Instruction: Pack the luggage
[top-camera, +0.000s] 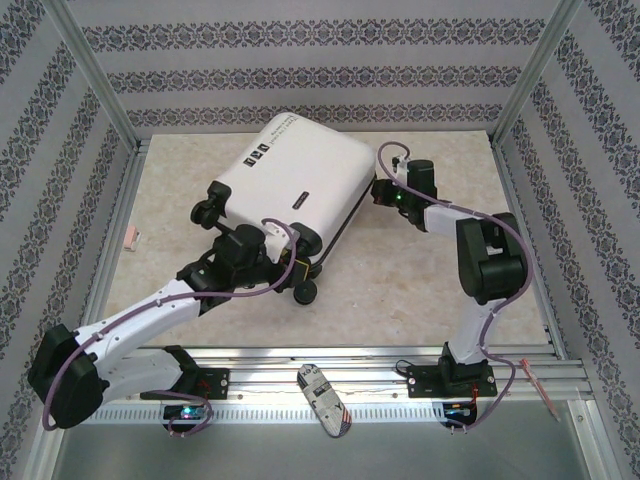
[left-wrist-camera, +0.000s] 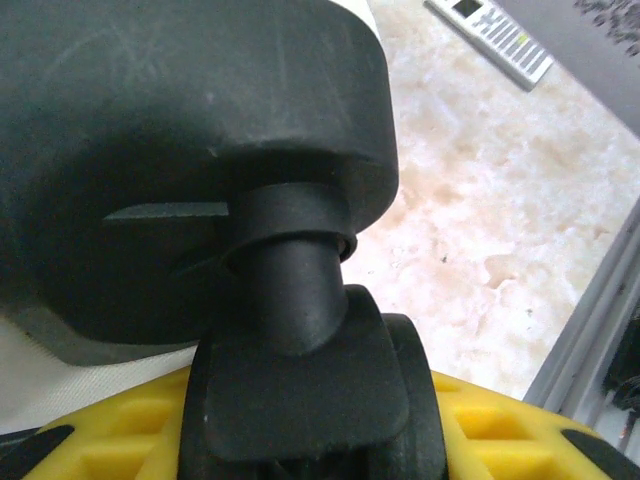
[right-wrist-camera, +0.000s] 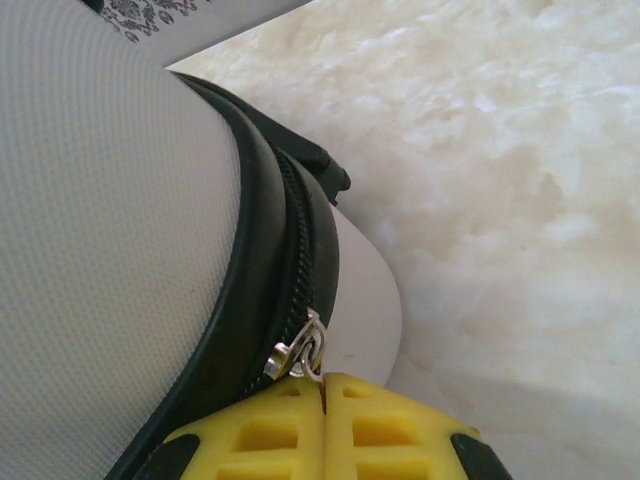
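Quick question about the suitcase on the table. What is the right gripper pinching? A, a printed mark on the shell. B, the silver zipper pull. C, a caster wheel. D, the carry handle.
B: in the right wrist view, the right gripper has its yellow fingers shut together on the silver zipper pull, which sits on the black zipper band of the luggage.

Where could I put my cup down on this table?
The table is bare in front of the suitcase, toward the right arm, and at far left by a small pink thing. Crowded: the suitcase's near corner, left gripper on a wheel; its right side, right gripper on the zipper pull.
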